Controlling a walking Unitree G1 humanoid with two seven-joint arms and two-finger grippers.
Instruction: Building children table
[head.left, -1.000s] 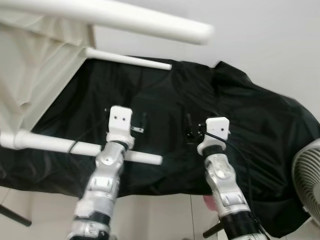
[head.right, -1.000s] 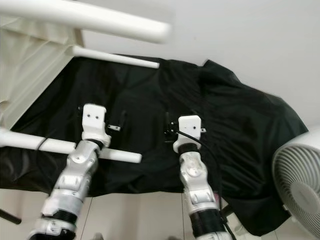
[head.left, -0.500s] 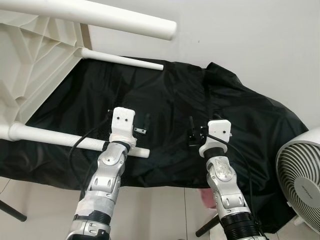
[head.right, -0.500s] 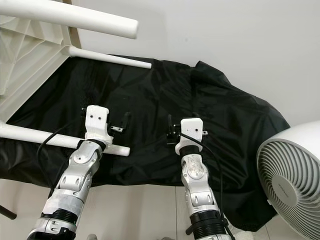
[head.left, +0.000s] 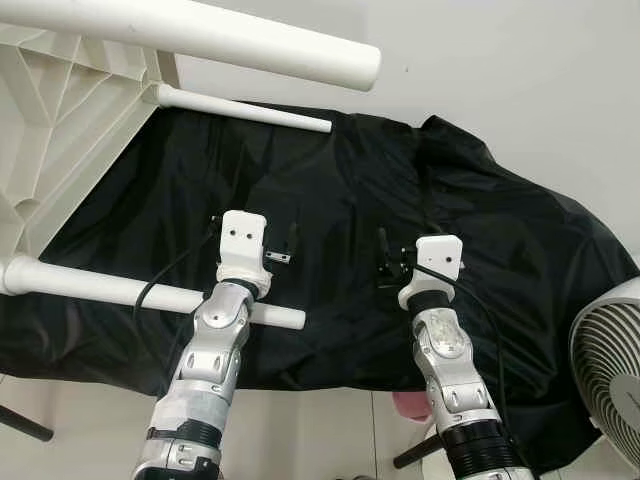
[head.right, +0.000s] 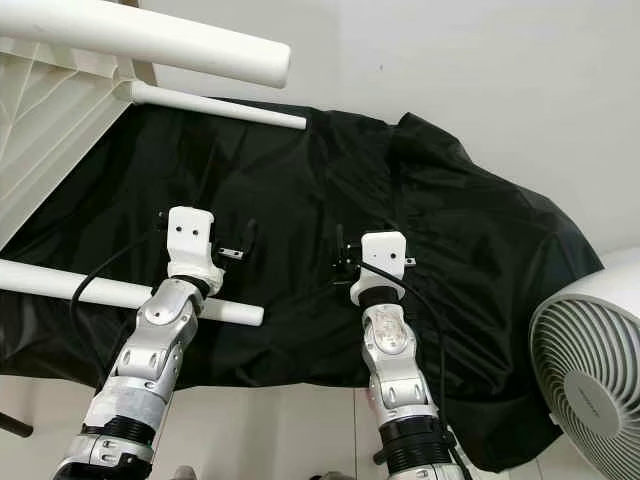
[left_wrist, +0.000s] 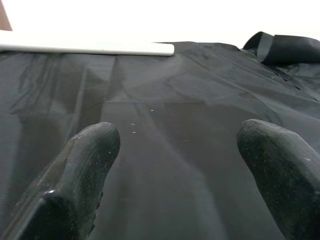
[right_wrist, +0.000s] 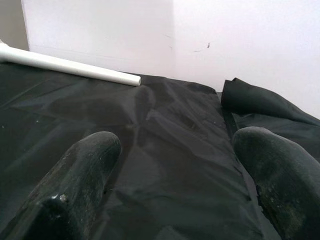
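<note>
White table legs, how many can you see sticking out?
3. One leg runs across the top, a thinner-looking one lies farther back over the black cloth, and one passes under the left arm. A fourth may be hidden.

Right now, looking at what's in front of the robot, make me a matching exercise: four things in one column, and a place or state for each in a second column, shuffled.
Things:
1. white table
2. black cloth
3. fan
4. left pincer

Places or states:
A. at the far right, by the wall
B. open, hovering over the cloth
C. on its side at the left, legs pointing right
D. spread under both arms

Pairs: 1-C, 2-D, 3-A, 4-B
</note>
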